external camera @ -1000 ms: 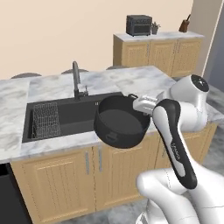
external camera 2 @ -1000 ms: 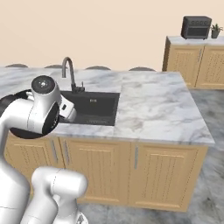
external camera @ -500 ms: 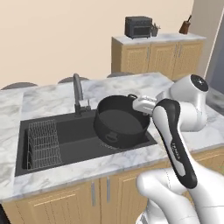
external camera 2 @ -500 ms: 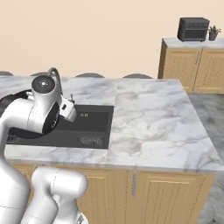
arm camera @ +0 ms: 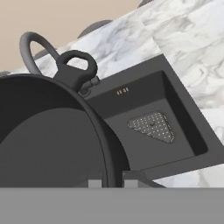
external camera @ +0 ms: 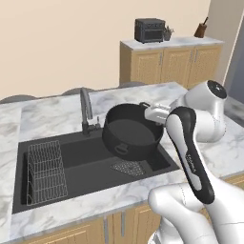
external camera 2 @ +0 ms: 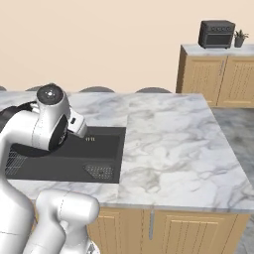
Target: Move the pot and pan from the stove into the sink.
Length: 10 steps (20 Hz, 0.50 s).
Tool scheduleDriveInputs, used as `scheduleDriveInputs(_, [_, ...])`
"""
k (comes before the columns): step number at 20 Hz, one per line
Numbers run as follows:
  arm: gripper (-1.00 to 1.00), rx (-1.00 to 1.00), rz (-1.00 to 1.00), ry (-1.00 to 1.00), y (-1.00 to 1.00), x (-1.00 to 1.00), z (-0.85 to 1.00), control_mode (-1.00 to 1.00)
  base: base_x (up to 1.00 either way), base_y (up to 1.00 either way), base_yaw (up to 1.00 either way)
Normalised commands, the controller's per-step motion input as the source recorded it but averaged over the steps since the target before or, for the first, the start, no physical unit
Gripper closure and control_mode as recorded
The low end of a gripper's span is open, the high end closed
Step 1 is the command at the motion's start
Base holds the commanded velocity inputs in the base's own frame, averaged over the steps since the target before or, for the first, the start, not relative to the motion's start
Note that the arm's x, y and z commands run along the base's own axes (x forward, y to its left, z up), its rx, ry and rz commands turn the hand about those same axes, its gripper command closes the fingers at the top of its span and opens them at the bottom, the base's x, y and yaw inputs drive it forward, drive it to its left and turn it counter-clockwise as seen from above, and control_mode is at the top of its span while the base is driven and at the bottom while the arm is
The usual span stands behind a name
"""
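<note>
Carrying the pot (external camera: 132, 132) above the sink (external camera: 76, 157).
Gripper (external camera: 153, 114) clamping its right rim; pot hanging over the basin's right half, drain (arm camera: 152, 125) below and off to one side.

Pot (external camera: 132, 131) — deep, round, dark grey-black, straight-sided, with small loop side handles — hangs empty and upright above the right half of the sink (external camera: 71, 174), clear of its floor. Sink — wide black rectangular basin, wire rack at its left end, arched faucet behind.
</note>
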Motion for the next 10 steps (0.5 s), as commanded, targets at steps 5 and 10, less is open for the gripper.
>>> scheduleDriveInputs(5, [1.0,-0.01,0.0,0.01,-0.02,0.1,-0.11,-1.0,0.0,0.0,0.0])
scheduleDriveInputs(10, [1.0,-0.03,0.0,0.08,-0.11,0.35,-0.27,-1.0,0.0,0.0,0.0])
